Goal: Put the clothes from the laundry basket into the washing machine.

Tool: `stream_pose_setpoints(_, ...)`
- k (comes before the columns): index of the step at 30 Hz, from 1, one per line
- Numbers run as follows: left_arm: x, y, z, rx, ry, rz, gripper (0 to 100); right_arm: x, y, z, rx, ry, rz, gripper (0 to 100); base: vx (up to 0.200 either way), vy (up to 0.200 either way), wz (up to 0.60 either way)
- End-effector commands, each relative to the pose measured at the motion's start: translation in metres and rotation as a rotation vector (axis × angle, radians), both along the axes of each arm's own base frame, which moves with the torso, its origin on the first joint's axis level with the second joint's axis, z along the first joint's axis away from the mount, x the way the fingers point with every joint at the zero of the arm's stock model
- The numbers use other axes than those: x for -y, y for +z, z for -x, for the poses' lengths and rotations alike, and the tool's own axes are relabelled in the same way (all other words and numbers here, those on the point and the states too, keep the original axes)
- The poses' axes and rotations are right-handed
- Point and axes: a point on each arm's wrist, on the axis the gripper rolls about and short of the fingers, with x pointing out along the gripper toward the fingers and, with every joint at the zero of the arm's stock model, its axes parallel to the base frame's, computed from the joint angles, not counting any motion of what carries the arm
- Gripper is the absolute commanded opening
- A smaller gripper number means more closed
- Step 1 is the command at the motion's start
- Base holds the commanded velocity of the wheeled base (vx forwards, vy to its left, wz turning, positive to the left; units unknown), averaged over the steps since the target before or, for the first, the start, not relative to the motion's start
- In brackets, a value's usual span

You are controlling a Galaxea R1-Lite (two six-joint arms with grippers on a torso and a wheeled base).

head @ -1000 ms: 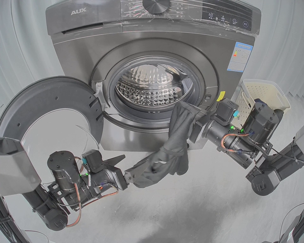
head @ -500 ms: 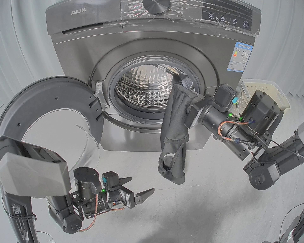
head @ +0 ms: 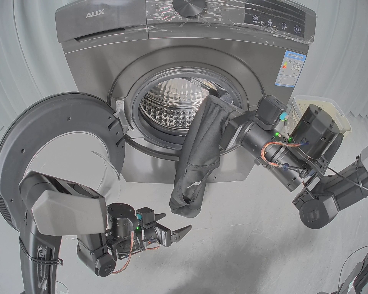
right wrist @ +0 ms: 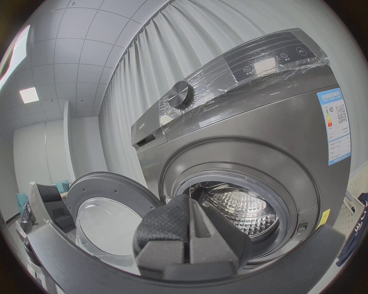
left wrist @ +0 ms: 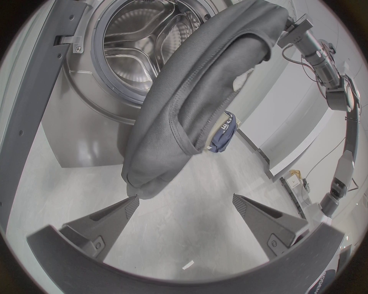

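The washing machine (head: 96, 65) has a satin grey, brushed-metal look; its drum (head: 168, 115) is glossy perforated steel. Crinkled clear plastic film (head: 230, 17) wraps its top, upper right. The garment (head: 199, 145) is matt dark knit cloth; the laundry basket (head: 333, 111) seems cream plastic.

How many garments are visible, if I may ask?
2: a grey garment hangs from the right gripper before the washer; a navy one in the basket, which may hide more.
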Motion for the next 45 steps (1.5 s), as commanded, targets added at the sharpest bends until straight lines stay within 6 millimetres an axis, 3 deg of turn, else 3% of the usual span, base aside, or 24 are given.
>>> stream_pose_setpoints(1, 0.004, -0.013, -0.023, 0.025, 0.031, 0.011, 100, -0.006, -0.003, 0.005, -0.009, 0.022, 0.005, 0, 0.000, 0.000, 0.00)
stream_pose_setpoints(13, 0.018, -0.025, -0.050, 0.091, 0.042, 0.034, 100, -0.006, -0.003, 0.006, -0.013, 0.027, 0.003, 0, 0.000, 0.000, 0.00)
stream_pose_setpoints(25, 0.027, -0.028, -0.051, 0.100, 0.017, 0.042, 100, -0.006, -0.004, 0.006, -0.016, 0.027, 0.004, 0, 0.000, 0.000, 0.00)
stream_pose_setpoints(32, 0.036, -0.031, -0.070, 0.154, 0.030, 0.071, 100, -0.007, -0.006, 0.007, -0.028, 0.024, -0.003, 0, 0.000, 0.000, 0.00)
stream_pose_setpoints(33, 0.037, -0.032, -0.071, 0.158, 0.030, 0.073, 0, -0.007, -0.005, 0.007, -0.029, 0.024, -0.004, 0, 0.000, 0.000, 0.00)
stream_pose_setpoints(40, 0.041, -0.026, -0.085, 0.210, 0.084, 0.097, 0, -0.005, -0.008, 0.010, -0.038, 0.025, -0.002, 0, 0.000, 0.000, 0.00)
stream_pose_setpoints(45, 0.031, -0.004, -0.092, 0.260, 0.149, 0.121, 0, 0.002, -0.004, 0.011, -0.031, 0.012, -0.012, 0, 0.000, 0.000, 0.00)
